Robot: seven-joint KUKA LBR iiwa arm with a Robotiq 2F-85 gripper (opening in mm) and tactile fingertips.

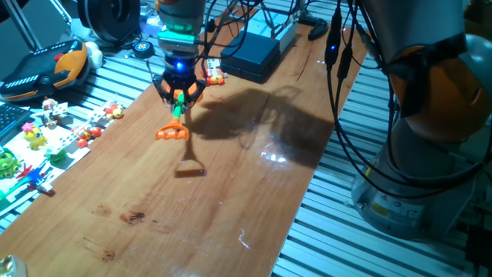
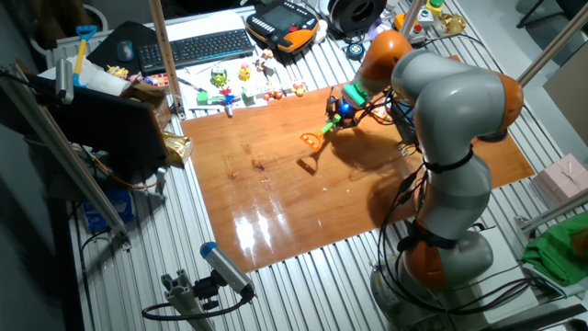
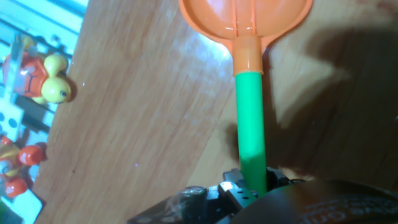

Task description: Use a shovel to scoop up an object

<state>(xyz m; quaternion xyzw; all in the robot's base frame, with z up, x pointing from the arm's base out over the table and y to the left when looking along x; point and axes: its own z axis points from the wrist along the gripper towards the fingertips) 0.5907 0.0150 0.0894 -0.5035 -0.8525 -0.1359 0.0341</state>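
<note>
My gripper (image 1: 178, 94) is shut on the green shaft of the shovel (image 1: 175, 121) and holds it above the wooden table (image 1: 231, 192). The orange scoop blade hangs lowest, off the wood, with its shadow further forward. The other fixed view shows the shovel (image 2: 317, 136) below the gripper (image 2: 342, 114). In the hand view the shaft (image 3: 252, 118) runs from between the fingers up to the blade. A tiny red-orange and white piece (image 1: 214, 75) lies on the table just behind and right of the gripper. The shovel's loop end is hidden.
A black box (image 1: 250, 54) with cables stands behind the gripper. Small toy figures (image 1: 34, 138) lie on a white sheet off the table's left edge, also in the hand view (image 3: 46, 81). A pendant (image 1: 46, 69) and a keyboard (image 2: 207, 46) lie beyond them.
</note>
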